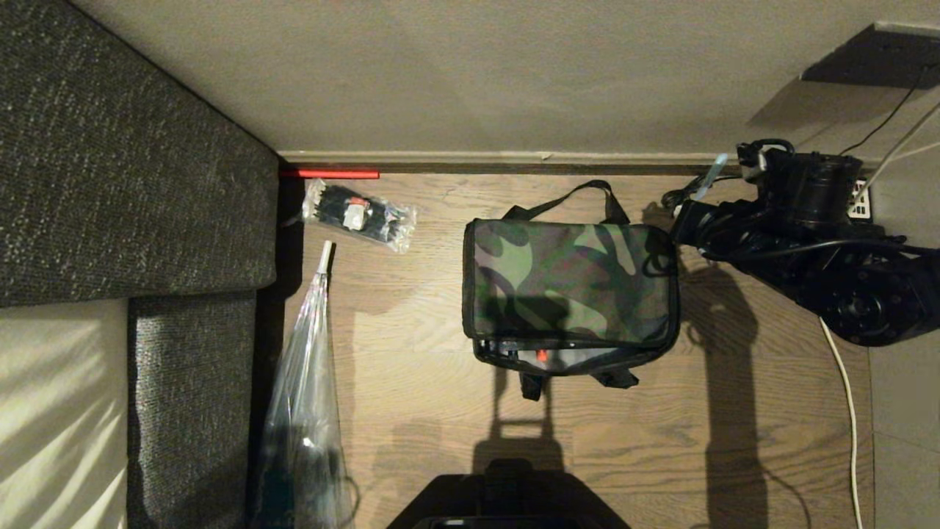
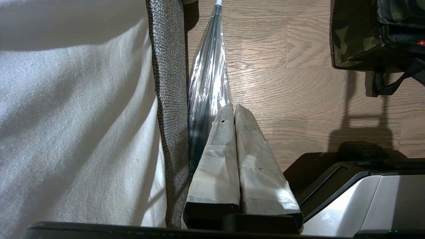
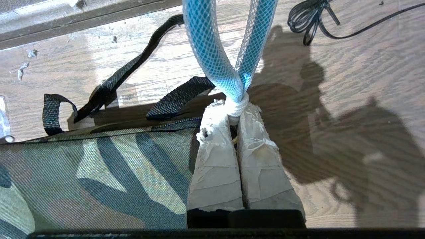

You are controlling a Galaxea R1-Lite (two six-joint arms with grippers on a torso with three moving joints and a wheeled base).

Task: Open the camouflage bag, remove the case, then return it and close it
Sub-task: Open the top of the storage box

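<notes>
Head view: the camouflage bag (image 1: pixel 569 286) sits on the wooden floor (image 1: pixel 411 382) near the baseboard, its camouflage top facing up, its black carry straps (image 1: pixel 580 195) lying on the floor on the wall side. Along its near edge the lid stands slightly apart from the body, and a thin strip of lighter interior with a small red spot (image 1: pixel 541 355) shows in the gap; whether that spot belongs to the case I cannot tell, since the gap is narrow and shadowed. My right arm reaches in from the right, and my right hand (image 3: pixel 236 111) sits at the bag's far right corner, just beside the top panel. In the right wrist view its taped fingers (image 3: pixel 215 166) are pressed together, pinching the knotted end of a blue mesh loop (image 3: pixel 212 49) that rises away from the fingertips. My left hand (image 2: pixel 232 111) hangs apart from the bag, over the floor beside the grey sofa (image 2: pixel 169 99), its taped fingers likewise pressed together and holding nothing. A clear-wrapped umbrella (image 1: pixel 308 382) lies along the sofa's edge, and a small clear packet of black items (image 1: pixel 360 215) rests near the wall, well apart from the bag. A coiled black cable (image 3: pixel 308 20) lies on the floor beyond my right hand.
</notes>
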